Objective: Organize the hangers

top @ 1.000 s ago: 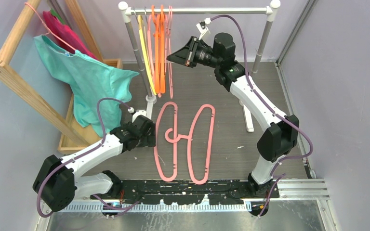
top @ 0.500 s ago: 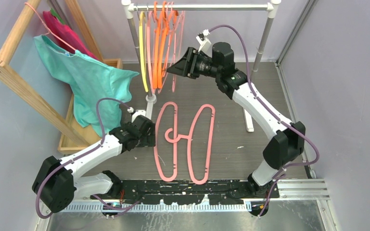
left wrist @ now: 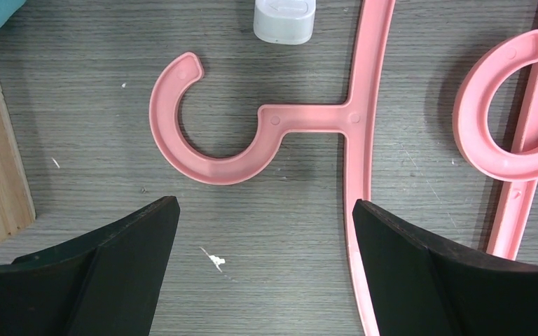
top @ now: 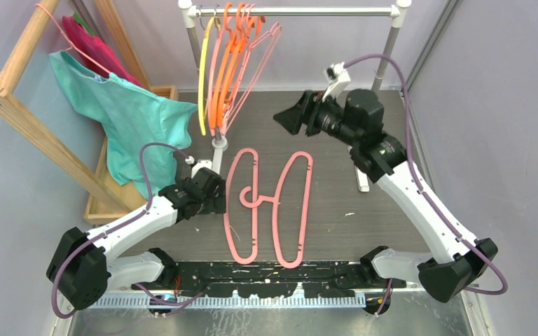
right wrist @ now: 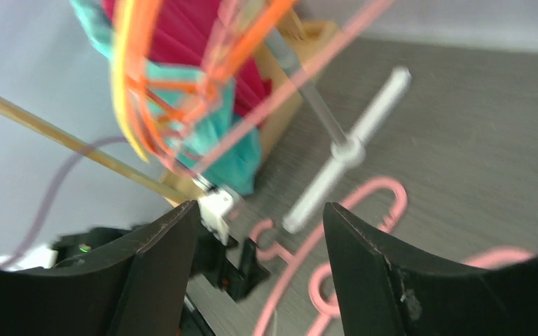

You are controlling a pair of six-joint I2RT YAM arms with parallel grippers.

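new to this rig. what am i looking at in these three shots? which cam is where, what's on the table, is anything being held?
These are two small robot arms bolted at the near edge of a table, each ending in a two-finger gripper. The wide picture comes from a fixed camera above and behind them. The other two come from cameras on the wrists, so the black wedges at the bottom are each arm's own fingers.

A left pink hanger and a right pink hanger lie flat on the table. A row of hanging hangers, yellow, orange and pink, slants from the rail. At the left, a teal garment drapes over a wooden frame.

The left gripper hovers open over the left hanger's hook. The right gripper is open in the air. Neither holds anything.
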